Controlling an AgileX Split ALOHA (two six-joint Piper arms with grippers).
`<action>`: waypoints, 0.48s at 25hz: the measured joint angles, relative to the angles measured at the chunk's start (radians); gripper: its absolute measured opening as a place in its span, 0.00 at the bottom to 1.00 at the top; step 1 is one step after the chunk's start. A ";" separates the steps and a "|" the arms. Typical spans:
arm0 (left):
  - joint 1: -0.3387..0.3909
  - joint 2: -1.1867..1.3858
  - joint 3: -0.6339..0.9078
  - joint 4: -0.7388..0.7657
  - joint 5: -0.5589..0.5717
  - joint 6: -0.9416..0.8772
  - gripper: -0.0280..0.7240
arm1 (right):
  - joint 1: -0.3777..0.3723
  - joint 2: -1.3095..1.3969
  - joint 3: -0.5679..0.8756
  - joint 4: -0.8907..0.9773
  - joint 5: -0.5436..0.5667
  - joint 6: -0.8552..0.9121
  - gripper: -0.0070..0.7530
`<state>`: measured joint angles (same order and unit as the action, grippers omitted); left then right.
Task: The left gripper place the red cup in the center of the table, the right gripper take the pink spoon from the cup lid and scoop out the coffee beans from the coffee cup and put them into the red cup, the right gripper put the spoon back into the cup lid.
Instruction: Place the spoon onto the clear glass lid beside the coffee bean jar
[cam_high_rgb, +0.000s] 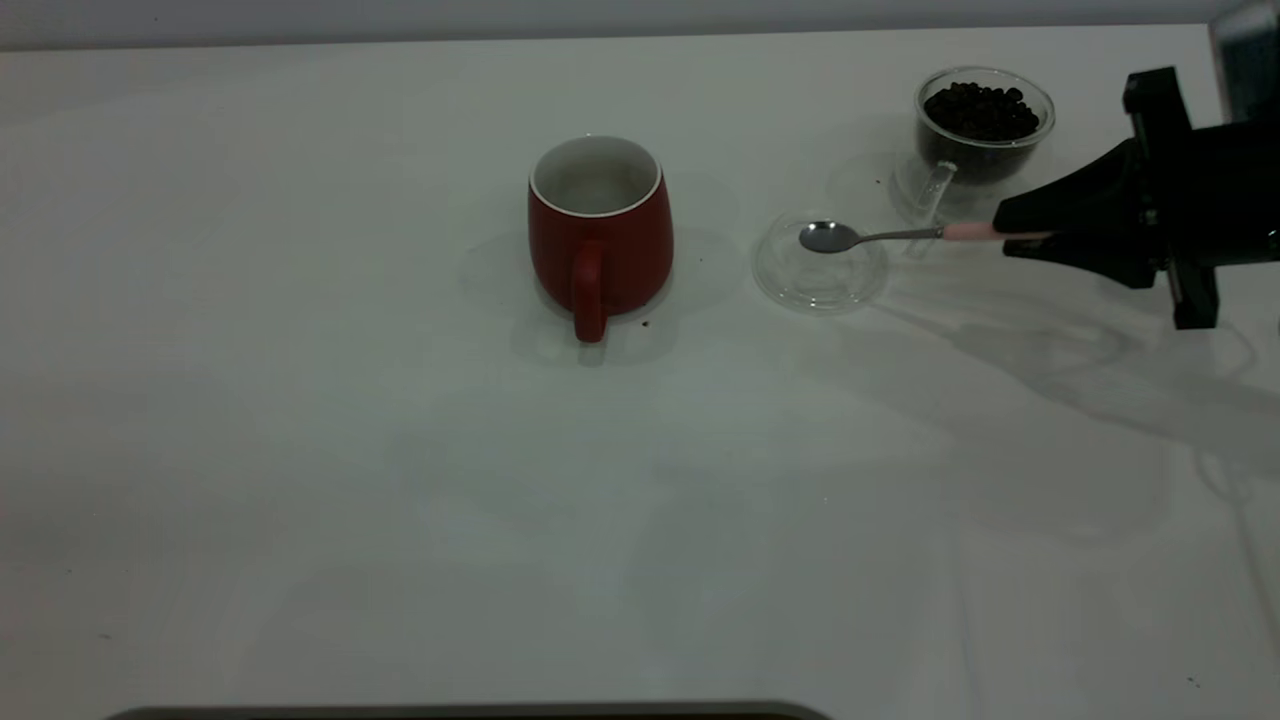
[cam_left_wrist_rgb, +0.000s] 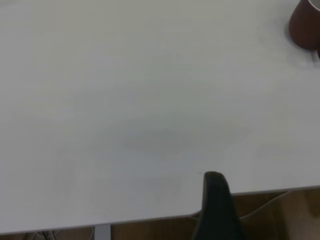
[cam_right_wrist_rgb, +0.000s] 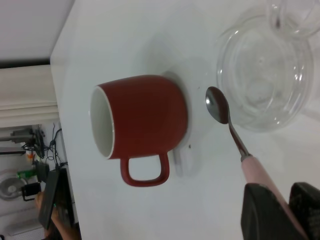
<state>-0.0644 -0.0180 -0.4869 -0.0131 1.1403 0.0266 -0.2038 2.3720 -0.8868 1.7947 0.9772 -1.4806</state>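
The red cup (cam_high_rgb: 600, 240) stands upright mid-table, handle toward the front edge; its white inside shows no beans. It also shows in the right wrist view (cam_right_wrist_rgb: 150, 115) and at a corner of the left wrist view (cam_left_wrist_rgb: 306, 25). My right gripper (cam_high_rgb: 1010, 232) is shut on the pale handle of the pink spoon (cam_high_rgb: 870, 236), holding it about level. The empty spoon bowl is over the clear cup lid (cam_high_rgb: 820, 280). In the right wrist view the gripper (cam_right_wrist_rgb: 287, 200) pinches the spoon (cam_right_wrist_rgb: 235, 135) beside the lid (cam_right_wrist_rgb: 262, 80). The coffee cup (cam_high_rgb: 983, 125), full of coffee beans (cam_high_rgb: 980, 110), stands behind. My left gripper (cam_left_wrist_rgb: 215, 200) hangs high above the table near its edge, far from the cup.
The white table (cam_high_rgb: 400, 480) is bare in front and to the left of the red cup. A tiny dark speck (cam_high_rgb: 645, 323) lies by the cup's base. A dark edge (cam_high_rgb: 470, 712) runs along the front. The right arm's shadow falls on the right side.
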 joint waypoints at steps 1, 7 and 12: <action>0.000 0.000 0.000 0.000 0.000 0.000 0.79 | 0.000 0.017 -0.015 0.001 0.005 -0.002 0.16; 0.000 0.000 0.000 0.000 0.000 0.000 0.79 | 0.000 0.087 -0.096 0.002 0.008 -0.007 0.16; 0.000 0.000 0.000 0.000 0.000 0.000 0.79 | 0.000 0.125 -0.155 0.002 0.011 -0.006 0.16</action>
<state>-0.0644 -0.0180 -0.4869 -0.0131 1.1403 0.0266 -0.2038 2.4968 -1.0419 1.7966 0.9882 -1.4866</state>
